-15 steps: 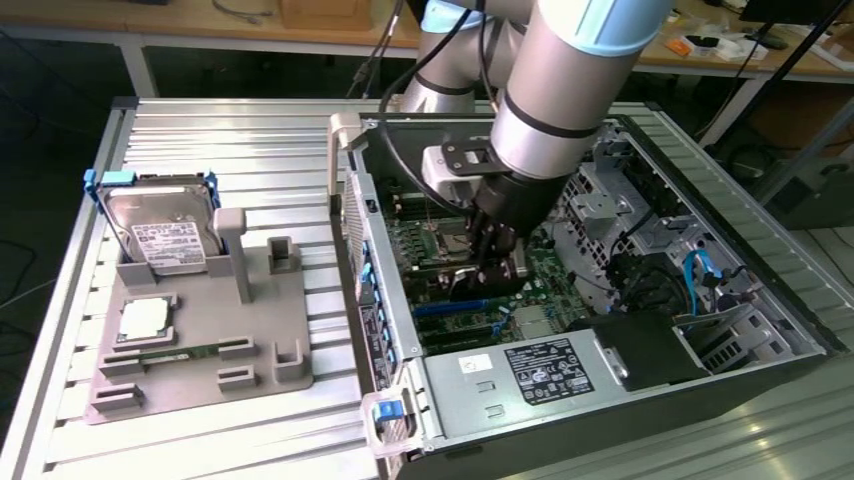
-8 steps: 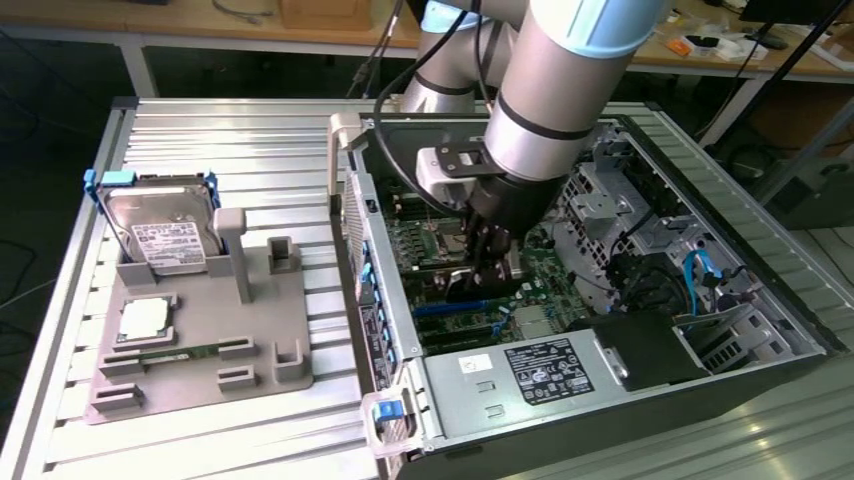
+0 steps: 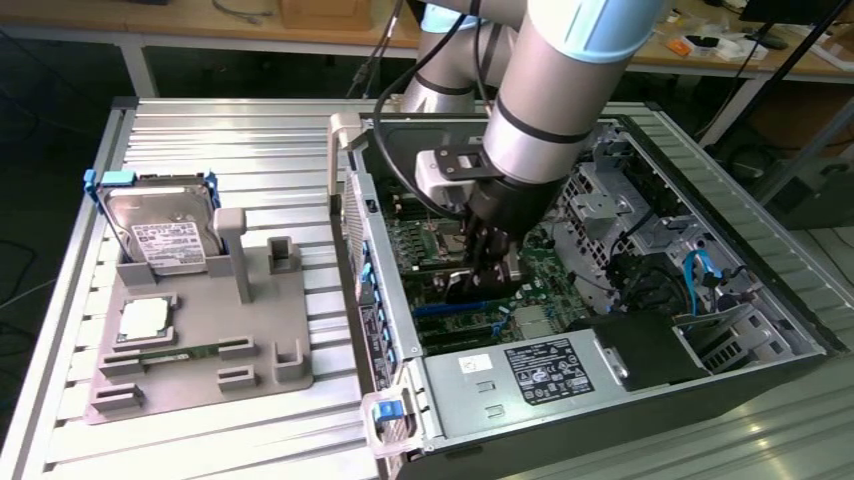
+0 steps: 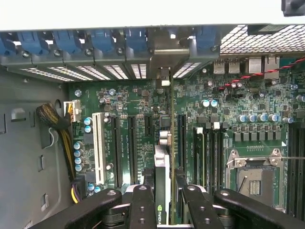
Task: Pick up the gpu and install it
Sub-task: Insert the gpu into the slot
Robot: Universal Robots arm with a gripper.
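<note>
The gpu [image 4: 162,164] stands edge-on over the motherboard [image 4: 238,109], between two long black expansion slots. Its metal bracket [image 4: 162,52] reaches the row of rear slot openings in the case wall. My gripper [image 4: 163,202] is shut on the gpu, one black finger [image 4: 142,207] on each side of the card's near end. In the exterior view the gripper [image 3: 483,282] reaches down inside the open computer case [image 3: 747,250], with the dark gpu [image 3: 467,292] at its tips just above the board. Whether the card's edge sits in a slot cannot be told.
A grey tray [image 3: 200,385] on the exterior view's left holds a silver hard drive [image 3: 163,238], a processor [image 3: 144,318] and a green memory stick [image 3: 167,352]. Inside the case are the power supply [image 3: 534,370], drive cages [image 3: 607,205], blue cables [image 3: 701,270] and the processor socket [image 4: 252,179].
</note>
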